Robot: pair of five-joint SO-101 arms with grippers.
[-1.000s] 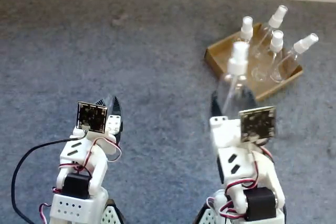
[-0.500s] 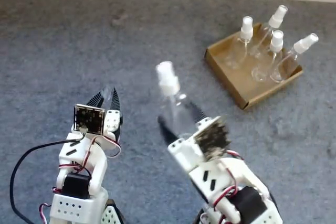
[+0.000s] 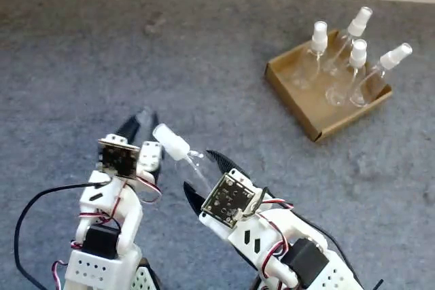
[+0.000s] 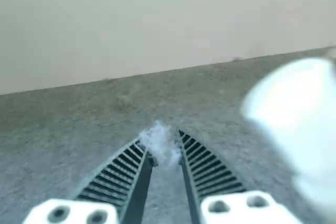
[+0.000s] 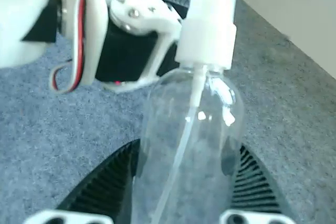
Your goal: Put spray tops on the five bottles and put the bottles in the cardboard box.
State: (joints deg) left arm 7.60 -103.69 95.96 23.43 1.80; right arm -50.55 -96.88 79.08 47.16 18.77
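My right gripper [image 3: 197,171] is shut on a clear bottle [image 3: 193,165] that has a white spray top [image 3: 170,142]. The bottle is tilted, and its top points at the left arm's wrist. In the right wrist view the bottle [image 5: 189,145] stands between the ribbed fingers [image 5: 105,187], with its spray top [image 5: 210,19] close to the left arm's body [image 5: 105,24]. My left gripper [image 3: 144,119] is at the lower left, and its fingers [image 4: 210,166] pinch a small whitish piece [image 4: 160,142]. The cardboard box [image 3: 285,83] lies at the back right.
Several clear bottles with white spray tops [image 3: 340,66] stand leaning in the box. Grey carpet [image 3: 81,66] covers the table, and a pale wall [image 4: 157,19] runs along its far edge. A black cable [image 3: 27,215] loops by the left arm's base.
My right arm has swung left with the bottle, from beside the box to right next to the left gripper, tipping the bottle over. The left arm shifted only slightly.
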